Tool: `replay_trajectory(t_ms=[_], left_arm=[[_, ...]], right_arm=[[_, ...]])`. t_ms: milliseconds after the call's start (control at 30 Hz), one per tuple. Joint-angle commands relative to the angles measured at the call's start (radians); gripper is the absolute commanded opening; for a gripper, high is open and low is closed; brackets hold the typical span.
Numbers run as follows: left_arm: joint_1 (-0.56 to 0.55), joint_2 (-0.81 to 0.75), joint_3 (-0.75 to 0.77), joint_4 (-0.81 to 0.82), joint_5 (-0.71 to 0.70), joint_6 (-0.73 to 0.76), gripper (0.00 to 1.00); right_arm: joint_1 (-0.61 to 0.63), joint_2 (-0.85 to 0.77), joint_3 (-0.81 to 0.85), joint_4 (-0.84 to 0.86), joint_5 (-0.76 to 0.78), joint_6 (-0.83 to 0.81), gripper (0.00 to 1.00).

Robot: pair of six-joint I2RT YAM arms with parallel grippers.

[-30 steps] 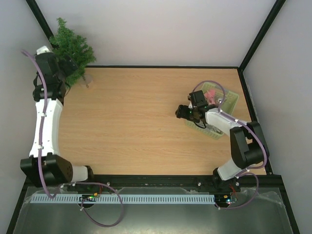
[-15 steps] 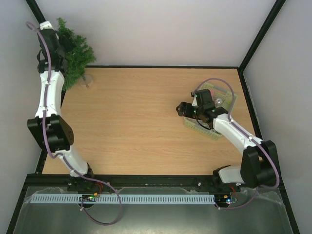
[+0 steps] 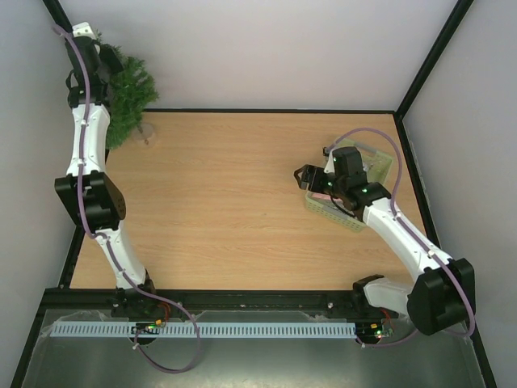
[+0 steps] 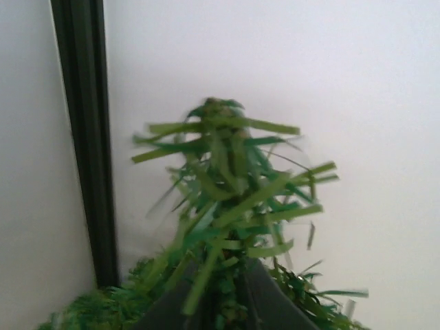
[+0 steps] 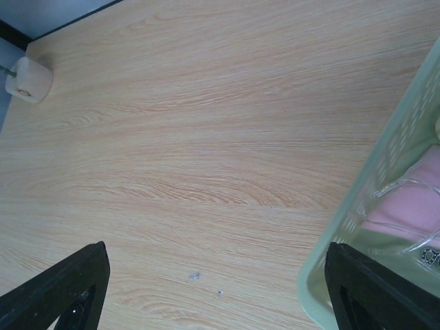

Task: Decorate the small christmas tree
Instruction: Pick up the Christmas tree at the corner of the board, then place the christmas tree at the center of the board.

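Note:
The small christmas tree [image 3: 131, 90] stands at the far left corner on a small pale base [image 3: 146, 134], which also shows in the right wrist view [image 5: 29, 79]. My left gripper [image 3: 103, 61] reaches up at its top. In the left wrist view the dark fingers [image 4: 275, 306] stand close together, shut on the tree's [image 4: 227, 172] upper stem, with green needles pinched between them. My right gripper [image 3: 305, 179] hangs open over the bare wood [image 5: 216, 289], just left of a pale green basket [image 3: 380, 166], holding nothing.
The green basket [image 5: 385, 172] at the right holds a pink item [image 5: 412, 206] and a clear wire-like strand. Black frame posts [image 4: 86, 137] and white walls close in round the tree's corner. A black rail runs along the table's near edge [image 3: 258, 297].
My left arm rose from beside the tree to its top and the gripper closed on it. My right arm stretched out, the gripper staying about where it was by the basket's left edge.

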Motion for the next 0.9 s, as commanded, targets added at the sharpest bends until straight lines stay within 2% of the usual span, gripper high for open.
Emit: replay_trajectory(t_ms=[0, 167, 467, 733, 867], left_arm=[[-0.008, -0.045, 0.047, 0.015, 0.104, -0.012, 0.03], [-0.062, -0.148, 0.030, -0.002, 0.150, -0.001, 0.02], [-0.203, -0.352, -0.113, -0.017, 0.218, -0.010, 0.02], [-0.347, -0.483, -0.291, -0.010, 0.201, -0.017, 0.02], [-0.420, -0.559, -0.439, 0.046, 0.193, 0.003, 0.02]], right_arm=[[0.006, -0.049, 0.001, -0.032, 0.010, 0.023, 0.84], [0.006, -0.088, -0.012, -0.029, 0.013, 0.050, 0.83], [0.007, -0.166, -0.036, -0.046, 0.013, 0.066, 0.83], [0.007, -0.214, -0.053, -0.069, -0.002, 0.073, 0.83], [0.006, -0.237, -0.080, -0.068, -0.003, 0.077, 0.83]])
